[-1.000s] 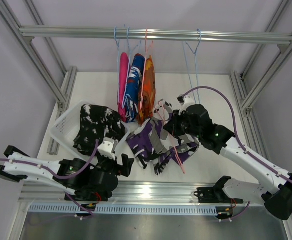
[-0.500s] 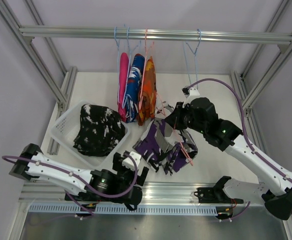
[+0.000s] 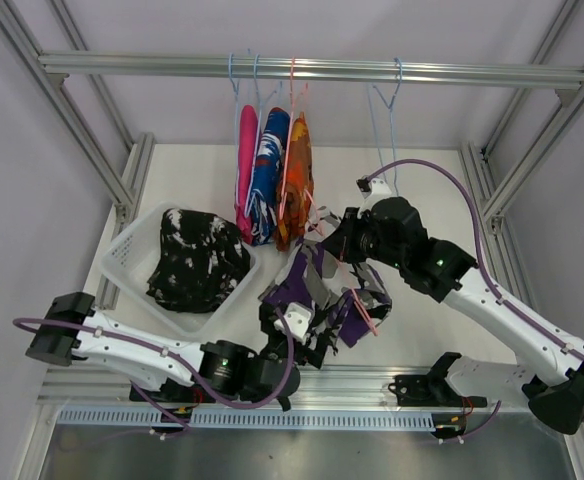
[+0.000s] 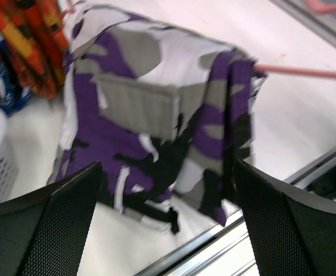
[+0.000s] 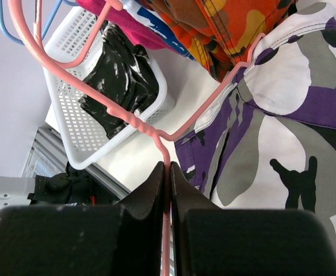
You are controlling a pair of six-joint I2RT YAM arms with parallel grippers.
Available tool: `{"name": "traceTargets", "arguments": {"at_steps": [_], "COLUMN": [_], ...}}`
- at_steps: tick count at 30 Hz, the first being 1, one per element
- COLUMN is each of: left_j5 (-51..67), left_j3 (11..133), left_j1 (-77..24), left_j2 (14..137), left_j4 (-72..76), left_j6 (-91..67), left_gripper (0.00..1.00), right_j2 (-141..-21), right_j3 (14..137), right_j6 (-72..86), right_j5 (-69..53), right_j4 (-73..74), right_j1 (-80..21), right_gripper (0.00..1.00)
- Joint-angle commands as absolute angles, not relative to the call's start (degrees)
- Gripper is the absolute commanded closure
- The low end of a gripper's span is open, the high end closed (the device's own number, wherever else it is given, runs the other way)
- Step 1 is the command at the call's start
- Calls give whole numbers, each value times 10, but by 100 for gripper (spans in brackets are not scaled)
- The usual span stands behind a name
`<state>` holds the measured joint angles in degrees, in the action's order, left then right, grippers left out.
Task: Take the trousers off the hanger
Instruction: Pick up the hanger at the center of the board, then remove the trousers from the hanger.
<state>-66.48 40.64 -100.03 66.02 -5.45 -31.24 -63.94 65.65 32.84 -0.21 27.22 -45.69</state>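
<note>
The right gripper has its fingers pressed together on the straight wire of a pink hanger, just below the point where the wire forks. The purple, white and grey patterned trousers are draped over this hanger and hang above the middle of the tabletop, toward its near edge. Whether their lower end touches the surface cannot be told.

The left gripper sits low at the near edge, facing the hanging cloth. Its fingers are spread wide apart on either side of the trousers and grip nothing.

Three more pairs hang side by side from the rail over the far edge: pink trousers, blue, white and red patterned trousers, and orange trousers. The orange pair is just beside the held hanger.

A white basket stands near the left edge of the tabletop. The black trousers with white specks lie bundled inside it.
</note>
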Motion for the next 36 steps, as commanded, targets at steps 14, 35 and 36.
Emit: {"name": "traceTargets", "arguments": {"at_steps": [14, 35, 36], "left_j5": [-563, -538, -534], "left_j3": [486, 446, 447], "left_j1": [-936, -838, -838], "left_j2": [787, 857, 858], "left_j4": [113, 171, 177], "left_j6": [-181, -168, -161], "left_gripper": [0, 63, 69], "right_j2": [-625, -551, -549], "right_j3": [690, 658, 654], "right_j6": [351, 364, 363], "right_j5": [-30, -54, -46], "right_j4": [178, 199, 200], "right_j1": [-464, -464, -464], "right_gripper": [100, 100, 100]}}
